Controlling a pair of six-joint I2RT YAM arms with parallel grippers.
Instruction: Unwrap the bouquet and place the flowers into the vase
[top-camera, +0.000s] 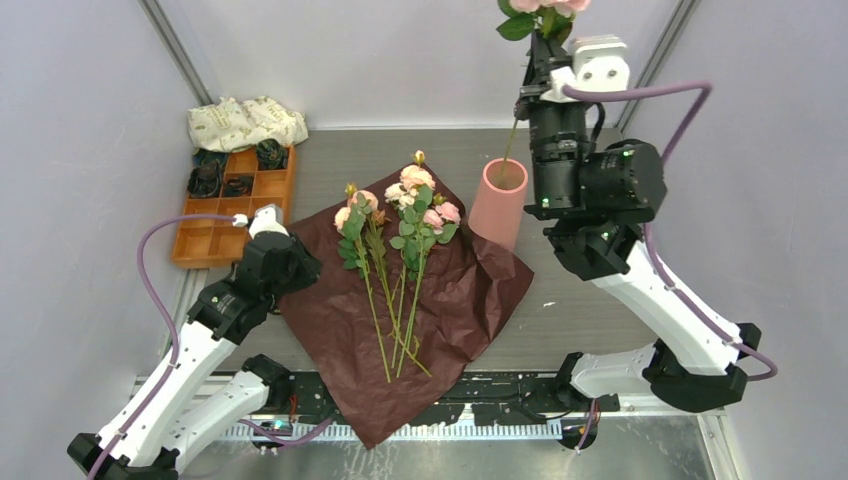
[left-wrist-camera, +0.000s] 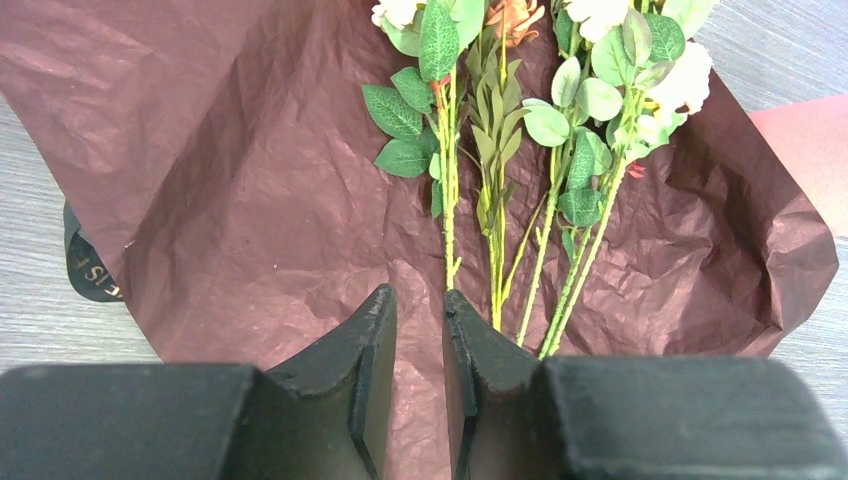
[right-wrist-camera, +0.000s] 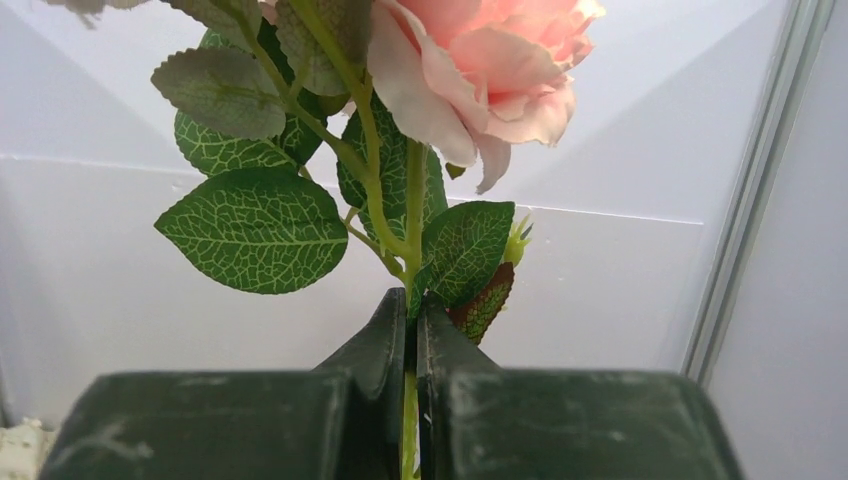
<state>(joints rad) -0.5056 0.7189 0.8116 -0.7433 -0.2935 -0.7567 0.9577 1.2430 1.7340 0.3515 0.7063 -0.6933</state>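
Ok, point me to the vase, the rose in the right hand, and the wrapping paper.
vase (top-camera: 495, 212), top view, outer wall.
rose (right-wrist-camera: 480, 70), right wrist view, pink bloom.
wrapping paper (top-camera: 325, 315), top view, bare left part.

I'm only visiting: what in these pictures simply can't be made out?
Held rose: bloom cut off by the top edge, overhead and right wrist views.
Its stem's lower end: hidden inside the vase, overhead view.
Black ribbon: mostly under the maroon paper, left wrist view; lettering cut short.
Dark items in the orange tray: too small to identify, overhead view.
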